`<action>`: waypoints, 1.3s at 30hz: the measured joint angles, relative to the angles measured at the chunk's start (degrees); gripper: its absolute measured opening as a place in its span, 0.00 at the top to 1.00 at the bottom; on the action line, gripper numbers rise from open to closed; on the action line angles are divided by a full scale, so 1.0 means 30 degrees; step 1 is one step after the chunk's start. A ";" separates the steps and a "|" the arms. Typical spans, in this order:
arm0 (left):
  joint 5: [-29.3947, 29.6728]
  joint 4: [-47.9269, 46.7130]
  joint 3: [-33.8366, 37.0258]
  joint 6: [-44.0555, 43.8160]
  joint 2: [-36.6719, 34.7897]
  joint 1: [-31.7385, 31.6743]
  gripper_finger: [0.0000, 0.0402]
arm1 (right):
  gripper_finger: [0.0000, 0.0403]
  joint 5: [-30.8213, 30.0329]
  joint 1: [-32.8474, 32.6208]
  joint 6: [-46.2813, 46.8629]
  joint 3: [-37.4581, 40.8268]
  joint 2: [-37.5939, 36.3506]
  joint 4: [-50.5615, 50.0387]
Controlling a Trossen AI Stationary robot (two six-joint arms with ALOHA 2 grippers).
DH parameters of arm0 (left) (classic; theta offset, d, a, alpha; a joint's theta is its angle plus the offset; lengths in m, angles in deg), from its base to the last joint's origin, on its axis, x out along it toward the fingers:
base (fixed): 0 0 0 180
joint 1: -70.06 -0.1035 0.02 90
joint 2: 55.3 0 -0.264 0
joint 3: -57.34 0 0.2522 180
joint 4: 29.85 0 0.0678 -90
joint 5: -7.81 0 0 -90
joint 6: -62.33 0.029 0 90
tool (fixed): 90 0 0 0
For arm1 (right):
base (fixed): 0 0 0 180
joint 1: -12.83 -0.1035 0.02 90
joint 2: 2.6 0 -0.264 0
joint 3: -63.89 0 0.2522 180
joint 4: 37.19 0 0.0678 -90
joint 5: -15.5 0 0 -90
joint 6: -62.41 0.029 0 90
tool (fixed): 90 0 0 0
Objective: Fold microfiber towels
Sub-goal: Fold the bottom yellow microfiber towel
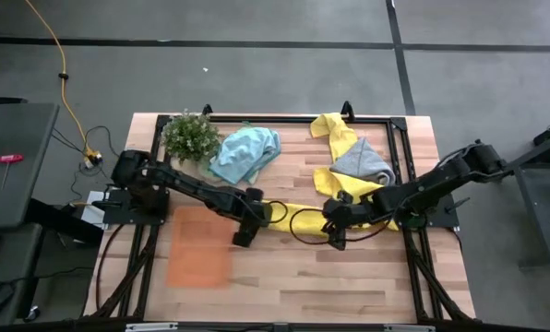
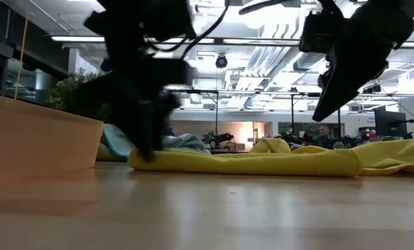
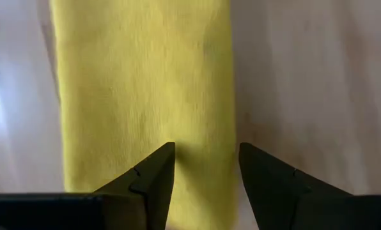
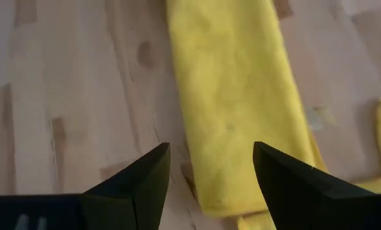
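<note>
A bright yellow towel (image 1: pixel 289 212) lies on the table as a long narrow strip between my two grippers, flat on the wood (image 2: pixel 262 163). My left gripper (image 1: pixel 243 235) is open and points down close over the strip's left end (image 3: pixel 139 76), its fingers over one long edge. My right gripper (image 1: pixel 335 238) is open and hangs higher (image 2: pixel 319 111) over the strip's right end (image 4: pixel 235 96). At the far side a second yellow towel (image 1: pixel 335 129), a grey towel (image 1: pixel 363 161) and a light blue towel (image 1: pixel 245 152) lie crumpled.
A bushy green plant (image 1: pixel 190 136) stands at the far left. An orange bin (image 1: pixel 199 244) lies near the left edge, beside my left gripper. Bare wood runs along the near side of the table (image 1: pixel 303 286).
</note>
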 joint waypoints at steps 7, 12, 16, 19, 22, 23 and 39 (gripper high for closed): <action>-0.0372 0.0610 0.0022 -0.0094 0.0631 -0.0044 0.59 | 0.47 0.0632 -0.0301 -0.2050 0.0009 0.1943 -0.0032; -0.0458 0.0366 0.0103 -0.0187 0.0732 -0.0041 0.59 | 0.47 0.0634 -0.0297 -0.2630 -0.0221 0.3551 0.0627; -0.0505 0.0397 0.0126 -0.0531 0.0746 -0.0049 0.59 | 0.47 0.0794 -0.0518 -0.2632 -0.0355 0.4594 0.0675; -0.0503 0.0336 0.0058 -0.0741 0.0760 -0.0044 0.59 | 0.47 0.0805 -0.0782 -0.2657 -0.0404 0.4959 0.0386; -0.0584 0.0333 0.0031 -0.0887 0.0775 -0.0049 0.59 | 0.47 0.0596 -0.1026 -0.2726 -0.0459 0.5045 0.0038; -0.0590 0.0345 0.0050 -0.0963 0.0775 -0.0049 0.59 | 0.47 0.0588 -0.1048 -0.2749 -0.0459 0.5051 0.0014; -0.0897 0.0411 0.0058 -0.1010 0.0789 -0.0056 0.59 | 0.47 0.0974 -0.1227 -0.1948 -0.0474 0.4723 -0.0678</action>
